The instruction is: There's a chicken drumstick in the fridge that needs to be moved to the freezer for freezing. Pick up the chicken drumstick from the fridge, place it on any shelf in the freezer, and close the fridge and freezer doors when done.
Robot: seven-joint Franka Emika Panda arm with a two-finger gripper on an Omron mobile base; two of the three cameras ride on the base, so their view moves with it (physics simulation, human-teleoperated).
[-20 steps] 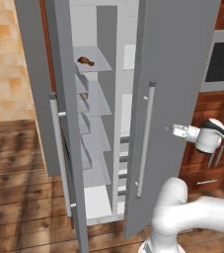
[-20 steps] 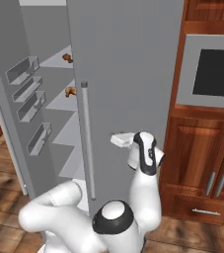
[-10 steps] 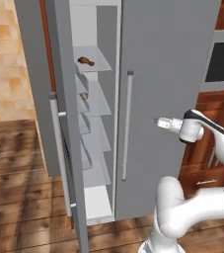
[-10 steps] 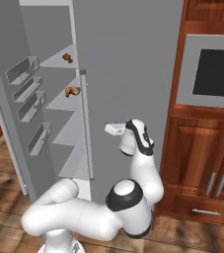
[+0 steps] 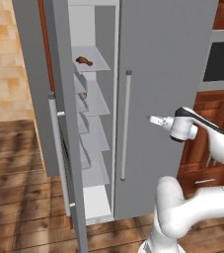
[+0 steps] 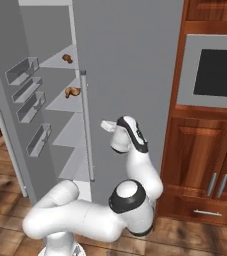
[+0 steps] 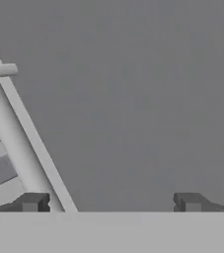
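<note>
The wide fridge door (image 5: pixel 168 99) is seen flat and grey, swung almost fully across its compartment, with its vertical silver bar handle (image 5: pixel 125 123) near the left edge. In the right base view the same door (image 6: pixel 130 65) is seen behind the arm, its handle (image 6: pixel 87 125) running down beside the open gap.

The gripper (image 5: pixel 153 119) is held level at mid-height of that door, pointing toward it, just to the right of the handle. In the right base view the gripper (image 6: pixel 106 125) is seen close to the door face, a little right of the bar. In the hand view the fingertips (image 7: pixel 34 201) are set wide apart with nothing between them, so the claw is released; the door surface is spread behind them and the handle (image 7: pixel 29 133) is crossed diagonally at the left.

The freezer (image 5: pixel 93 138) is left open, its narrow door (image 5: pixel 59 123) swung out toward the camera. A stack of slim white shelves is shown inside. The chicken drumstick (image 5: pixel 84 61) is laid on the top shelf visible there (brown, with a paler end), and in the right base view the chicken drumstick (image 6: pixel 72 91) is seen on a shelf, just left of the handle bar. A smaller brown lump (image 5: pixel 83 95) is seen one shelf lower in the left view.

A wooden cabinet with a dark oven panel (image 6: pixel 217 65) is placed to the right of the unit.
</note>
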